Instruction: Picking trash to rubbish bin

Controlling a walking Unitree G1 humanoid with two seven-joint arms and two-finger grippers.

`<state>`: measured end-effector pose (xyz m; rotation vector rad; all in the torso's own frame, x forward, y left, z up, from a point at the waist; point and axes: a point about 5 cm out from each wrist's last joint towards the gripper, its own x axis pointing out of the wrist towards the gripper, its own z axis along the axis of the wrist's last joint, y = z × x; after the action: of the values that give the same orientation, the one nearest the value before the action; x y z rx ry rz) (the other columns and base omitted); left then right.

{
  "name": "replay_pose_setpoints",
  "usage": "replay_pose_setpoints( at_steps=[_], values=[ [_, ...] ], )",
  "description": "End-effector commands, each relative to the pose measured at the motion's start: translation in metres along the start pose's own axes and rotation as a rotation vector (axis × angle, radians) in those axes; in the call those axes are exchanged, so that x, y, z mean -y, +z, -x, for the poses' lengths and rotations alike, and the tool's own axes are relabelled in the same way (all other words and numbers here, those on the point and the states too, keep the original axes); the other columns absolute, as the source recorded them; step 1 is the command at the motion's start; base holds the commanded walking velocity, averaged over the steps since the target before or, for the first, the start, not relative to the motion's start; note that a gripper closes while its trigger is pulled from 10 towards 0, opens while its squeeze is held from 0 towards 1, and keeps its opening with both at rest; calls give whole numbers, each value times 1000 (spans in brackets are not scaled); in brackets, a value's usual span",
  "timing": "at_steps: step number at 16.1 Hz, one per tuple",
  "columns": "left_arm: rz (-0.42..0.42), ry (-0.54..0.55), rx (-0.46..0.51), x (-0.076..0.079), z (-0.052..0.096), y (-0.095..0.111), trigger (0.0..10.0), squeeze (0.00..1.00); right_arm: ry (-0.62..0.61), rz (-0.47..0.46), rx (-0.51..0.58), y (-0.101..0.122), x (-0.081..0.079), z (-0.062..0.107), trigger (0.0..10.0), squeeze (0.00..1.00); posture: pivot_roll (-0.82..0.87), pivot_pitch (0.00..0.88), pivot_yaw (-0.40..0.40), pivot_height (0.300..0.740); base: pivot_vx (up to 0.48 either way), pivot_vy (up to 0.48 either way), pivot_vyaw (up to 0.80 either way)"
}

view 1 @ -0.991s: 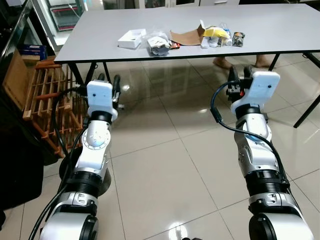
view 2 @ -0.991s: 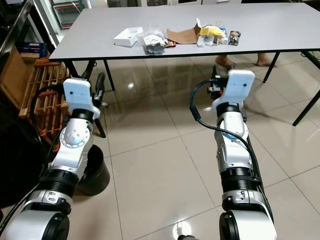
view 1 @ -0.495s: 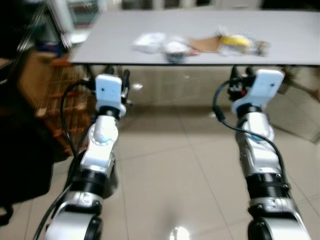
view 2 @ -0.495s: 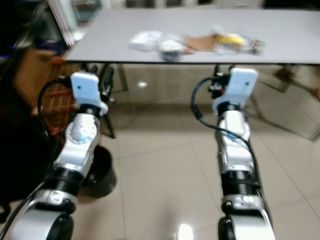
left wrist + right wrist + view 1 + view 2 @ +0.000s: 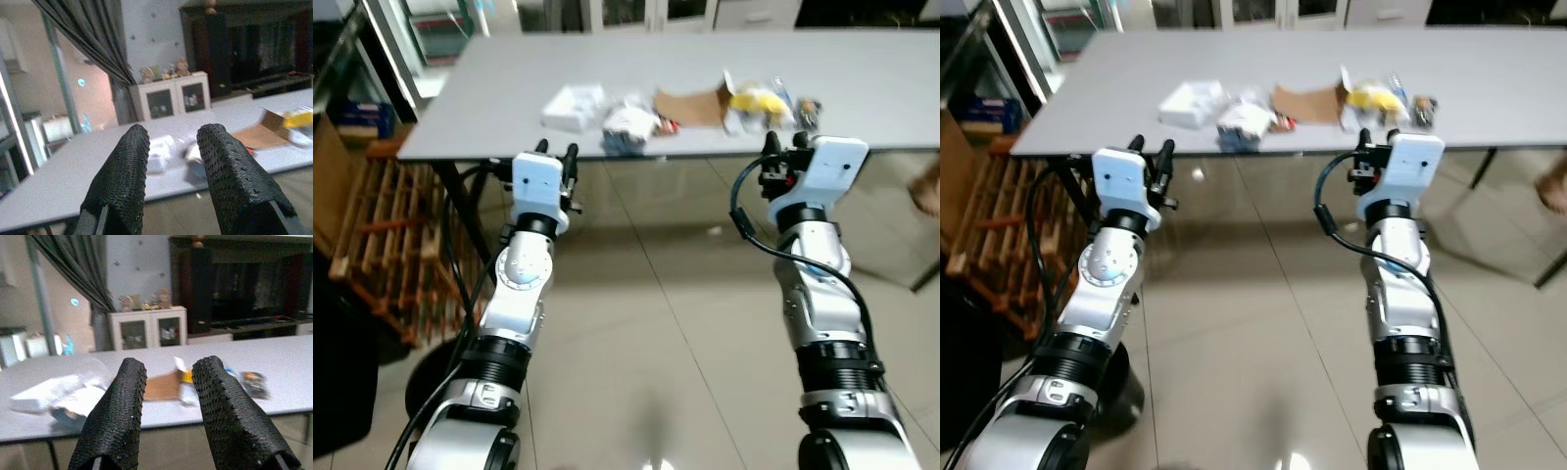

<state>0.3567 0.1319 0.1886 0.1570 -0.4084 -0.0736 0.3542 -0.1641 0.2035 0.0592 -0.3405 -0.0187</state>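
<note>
Grey table carries a white tray beside scattered trash.

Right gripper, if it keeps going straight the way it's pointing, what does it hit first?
Probably the near edge of the grey table. The right gripper, fingers open, points level at the brown cardboard; depth is unclear.
</note>
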Motion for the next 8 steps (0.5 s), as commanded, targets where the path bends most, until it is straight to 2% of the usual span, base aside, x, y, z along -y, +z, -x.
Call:
replay_pose_setpoints(
  at_steps=[1,8],
  values=[
    [-9,15,1,-7,-1,2,10000,0,31,-18,-2,1,-9,0,10000,0,-30,13,35,740,480,0,0],
    [-7,-11,-3,-2,-1,4,10000,0,29,-26,-14,1,-10,1,10000,0,-32,20,36,740,474,0,0]
  ],
)
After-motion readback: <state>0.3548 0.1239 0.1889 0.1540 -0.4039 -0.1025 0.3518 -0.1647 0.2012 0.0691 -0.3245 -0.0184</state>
